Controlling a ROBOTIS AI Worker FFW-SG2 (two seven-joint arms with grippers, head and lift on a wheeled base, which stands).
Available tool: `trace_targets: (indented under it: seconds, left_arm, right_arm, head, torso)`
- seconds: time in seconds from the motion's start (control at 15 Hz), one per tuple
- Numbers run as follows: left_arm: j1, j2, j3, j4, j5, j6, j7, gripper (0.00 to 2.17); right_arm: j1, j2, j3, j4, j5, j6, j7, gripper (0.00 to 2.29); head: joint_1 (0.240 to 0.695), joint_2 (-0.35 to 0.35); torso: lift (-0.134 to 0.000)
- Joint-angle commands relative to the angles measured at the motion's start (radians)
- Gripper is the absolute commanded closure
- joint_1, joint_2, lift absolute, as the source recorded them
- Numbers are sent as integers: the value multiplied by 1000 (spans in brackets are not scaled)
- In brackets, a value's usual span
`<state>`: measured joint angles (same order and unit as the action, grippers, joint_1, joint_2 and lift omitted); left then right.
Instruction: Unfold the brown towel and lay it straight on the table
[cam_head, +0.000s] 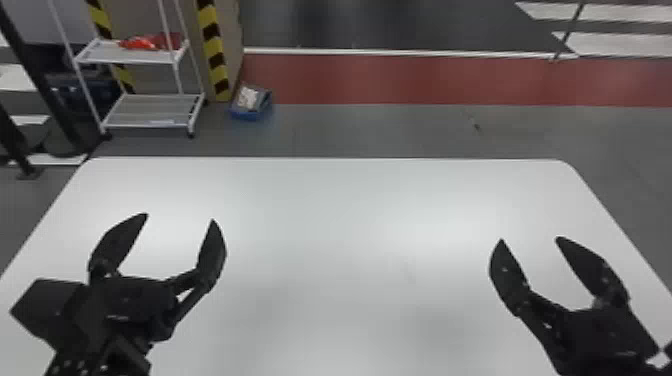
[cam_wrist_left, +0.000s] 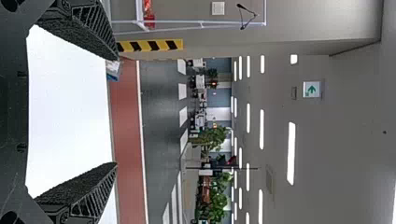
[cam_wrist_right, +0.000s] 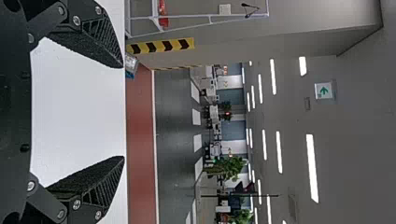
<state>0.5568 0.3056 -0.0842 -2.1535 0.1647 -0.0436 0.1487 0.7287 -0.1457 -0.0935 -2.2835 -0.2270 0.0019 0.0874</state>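
The position of the brown towel cannot be determined. Above the table, the left gripper and the right gripper have fingers spread, holding nothing. Closing without a located towel edge risks an empty grasp; descending too low risks scraping the table.

White table, pale smooth top, straight far edge, 2 rounded corners

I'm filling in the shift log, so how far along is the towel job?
Done: nothing I can confirm from the white table. In hand: nothing, as the left tool and right tool both stand open with nothing between their fingers. Left: probably all of it, gripping, unfolding and straightening the towel.
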Motion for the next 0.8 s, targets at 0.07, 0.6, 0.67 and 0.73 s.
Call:
trace_targets:
  seconds: [0.07, 0.6, 0.67, 0.73]
  left_arm:
    - [0, -2, 0, 0, -1, 0, 0, 83]
    - [2, -2, 8, -3, -1, -3, 15, 83]
    - [3, -2, 8, -3, -1, -3, 20, 83]
    - [3, 0, 8, -3, -1, -3, 26, 83]
  right_arm:
    - [0, -2, 0, 1, -2, 1, 0, 211]
    - [15, 0, 1, 6, 11, -21, -15, 211]
    - [17, 1, 3, 6, 11, -24, -18, 211]
    - [18, 3, 3, 4, 11, -27, -18, 211]
  head:
    - [695, -34]
    - [695, -33]
    - [695, -32]
    - [695, -31]
  torso:
    - [-125]
    - [-125]
    - [-125]
    - [-125]
